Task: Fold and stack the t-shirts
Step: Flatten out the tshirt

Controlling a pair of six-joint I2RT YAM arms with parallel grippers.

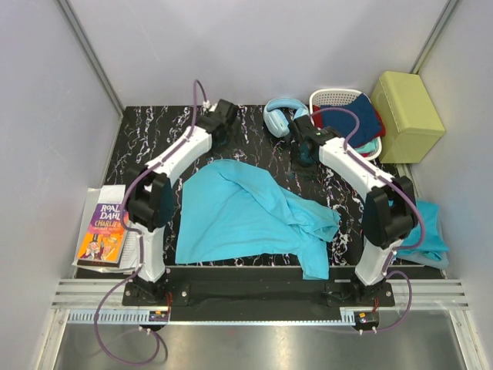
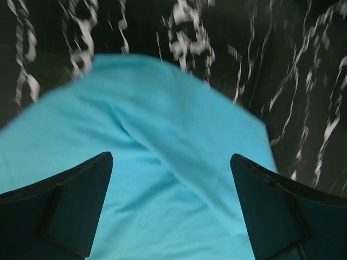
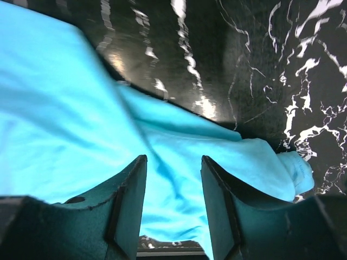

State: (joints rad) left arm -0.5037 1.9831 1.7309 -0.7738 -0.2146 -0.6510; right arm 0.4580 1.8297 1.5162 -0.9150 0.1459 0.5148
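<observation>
Turquoise t-shirt (image 1: 239,216) lies unfolded and rumpled under both arms. The left gripper (image 2: 171,158) hangs released, fingers spread wide above the shirt's 12 o'clock edge, with no cloth between them. The right gripper (image 3: 173,158) is also released, its gap narrower, over a crumpled fold with nothing pinched. The shirt covers the middle of the black marbled tabletop (image 1: 146,139) and reaches its 6 o'clock edge. Headphones (image 1: 281,116) lie at 12 o'clock, a white basket (image 1: 331,97) of clothes at 1 o'clock, a second turquoise garment (image 1: 431,231) at 4 o'clock and a book (image 1: 104,231) at 8 o'clock.
</observation>
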